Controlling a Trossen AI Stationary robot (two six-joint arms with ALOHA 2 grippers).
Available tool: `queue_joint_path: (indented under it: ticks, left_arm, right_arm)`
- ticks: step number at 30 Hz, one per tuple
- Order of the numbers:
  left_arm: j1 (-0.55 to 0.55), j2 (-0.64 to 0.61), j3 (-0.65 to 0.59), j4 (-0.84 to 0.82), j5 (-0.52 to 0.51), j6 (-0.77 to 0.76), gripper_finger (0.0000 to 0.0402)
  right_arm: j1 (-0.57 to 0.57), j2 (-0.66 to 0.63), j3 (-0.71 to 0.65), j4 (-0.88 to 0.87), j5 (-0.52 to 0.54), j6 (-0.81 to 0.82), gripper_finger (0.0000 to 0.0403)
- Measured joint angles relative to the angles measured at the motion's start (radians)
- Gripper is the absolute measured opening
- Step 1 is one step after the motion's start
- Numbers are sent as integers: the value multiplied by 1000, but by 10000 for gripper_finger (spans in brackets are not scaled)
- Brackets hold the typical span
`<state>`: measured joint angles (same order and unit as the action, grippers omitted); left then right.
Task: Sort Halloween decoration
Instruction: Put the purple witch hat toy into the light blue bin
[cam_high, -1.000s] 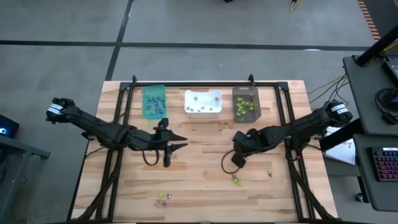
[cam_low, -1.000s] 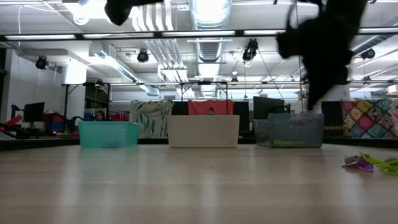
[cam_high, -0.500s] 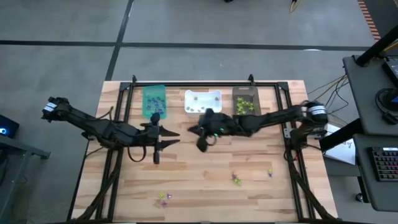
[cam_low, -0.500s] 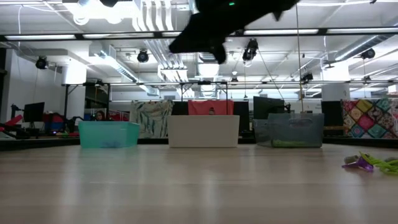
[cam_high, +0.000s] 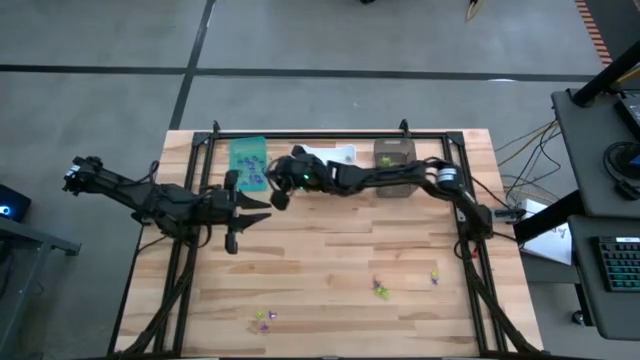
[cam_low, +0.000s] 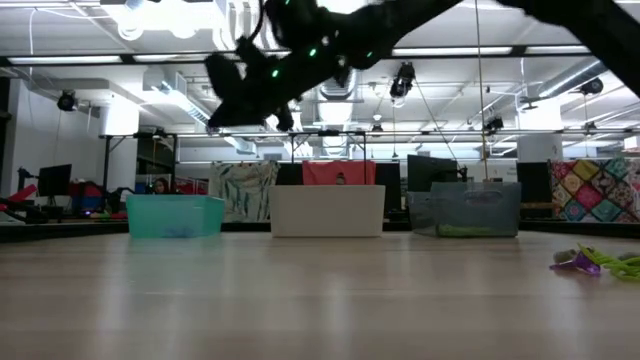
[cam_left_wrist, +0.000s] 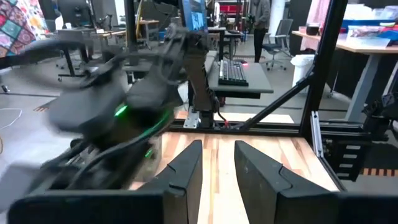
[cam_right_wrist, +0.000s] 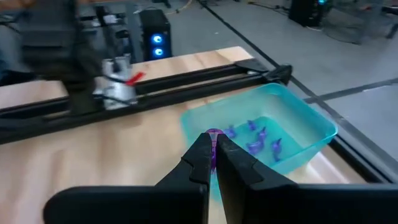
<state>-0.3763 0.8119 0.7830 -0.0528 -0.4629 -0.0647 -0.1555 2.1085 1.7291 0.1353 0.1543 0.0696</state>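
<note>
Right wrist view shows the right gripper (cam_right_wrist: 212, 149) with its fingers pinched shut on a purple trinket (cam_right_wrist: 215, 135), poised just short of the teal bin (cam_right_wrist: 311, 146). Judged by its scale, the trinket is very light, rigid plastic, and likely slippery; a fingertip pinch across its body suits it, and it could flick away if squeezed off-centre. Other purple pieces (cam_right_wrist: 261, 142) lie inside the bin. Loose purple and lime-green trinkets (cam_high: 381, 290) remain scattered near the desk (cam_high: 330, 290) front edge. The left gripper (cam_high: 240, 208) waits beside the teal bin, fingers narrowly parted, holding nothing.
</note>
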Motion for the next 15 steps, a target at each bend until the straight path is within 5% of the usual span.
queue_joint_path:
  ticks: [15]
  left_arm:
    - [0, -8, -4, -17, -6, 17, 78]
  right_arm:
    - [-79, 332, 416, -138, -5, 6, 9]
